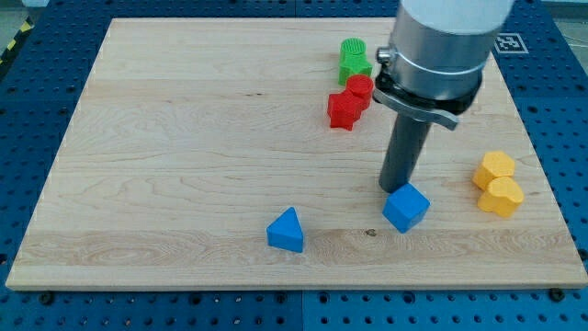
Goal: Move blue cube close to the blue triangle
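My tip [397,190] sits on the desk [184,156] just behind the blue cube [406,207], at its far-left corner, touching it or very nearly so; the exact contact is hidden by the cube's top edge. I have no jaws, only this straight dark rod, so nothing is apart, together or clamped on anything.

The blue cube lies near the front edge, right of centre. The blue triangle [287,231] lies to its left, slightly nearer the front edge, with bare wood between them. They are apart but not far.

I judge the step in hand to be the approach: I am lining up on the cube, and the closing push is not yet done. From here a shove would send the cube nearer and rightward, away from its mark. The next move calls for getting round to the cube's right side, then pushing left and slightly nearward toward the triangle, stopping short so I do not knock it.
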Robot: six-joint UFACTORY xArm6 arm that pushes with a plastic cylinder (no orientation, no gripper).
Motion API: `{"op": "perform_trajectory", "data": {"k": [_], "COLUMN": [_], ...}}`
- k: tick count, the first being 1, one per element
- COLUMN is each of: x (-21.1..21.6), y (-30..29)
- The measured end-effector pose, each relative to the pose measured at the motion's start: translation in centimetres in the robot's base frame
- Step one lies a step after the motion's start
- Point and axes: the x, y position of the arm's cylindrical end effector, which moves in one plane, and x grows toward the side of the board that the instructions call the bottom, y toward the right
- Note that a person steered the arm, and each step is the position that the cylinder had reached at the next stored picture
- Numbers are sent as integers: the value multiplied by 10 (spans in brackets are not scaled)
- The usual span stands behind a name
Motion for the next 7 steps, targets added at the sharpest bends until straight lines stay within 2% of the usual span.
{"op": "perform_trajectory", "data": {"k": [2, 4, 7], "x": [22, 51, 53], "y": [23, 71, -16]}}
